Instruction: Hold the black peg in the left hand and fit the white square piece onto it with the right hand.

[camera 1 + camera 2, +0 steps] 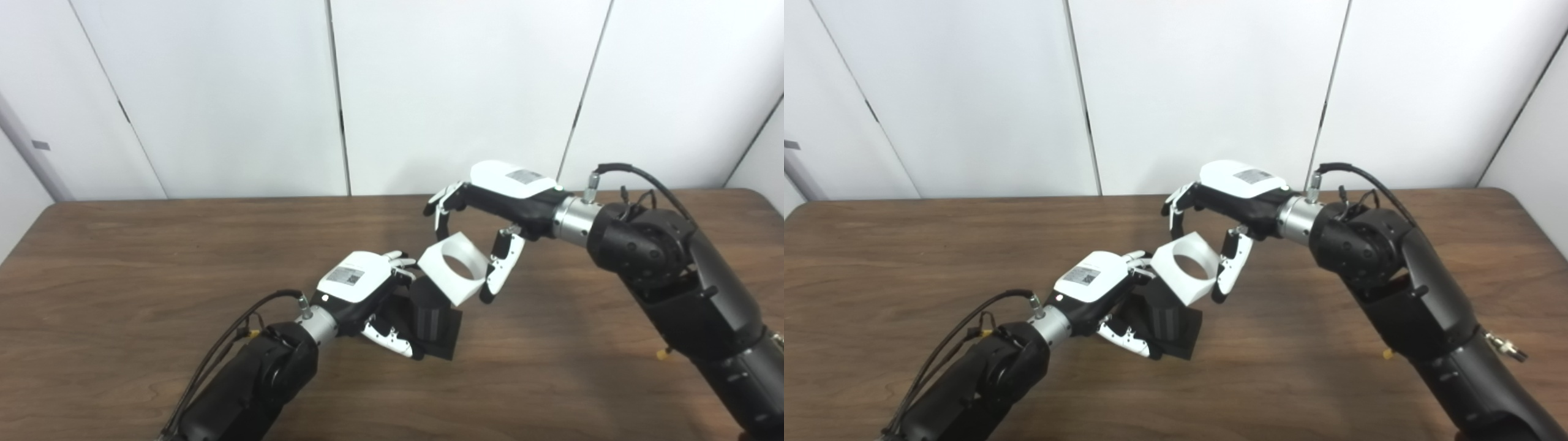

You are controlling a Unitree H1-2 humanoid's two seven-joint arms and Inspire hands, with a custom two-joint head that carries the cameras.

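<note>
Left eye view: left robot hand [367, 288] is closed round a black ribbed cylindrical peg on a square black base [433, 321], base corner touching or just above the brown wooden counter [122, 275], can't tell which. Peg's long axis runs upright, tilted toward upper right. Right robot hand [490, 214] pinches a white square plastic piece with a round bore [456, 269] between fingers and thumb, just above and to the right of the peg top, touching or nearly so. Bore faces up-right toward camera, not yet in line with the peg axis; likely needs tilting before sliding down. Right robot hand is nearer the piece.
</note>
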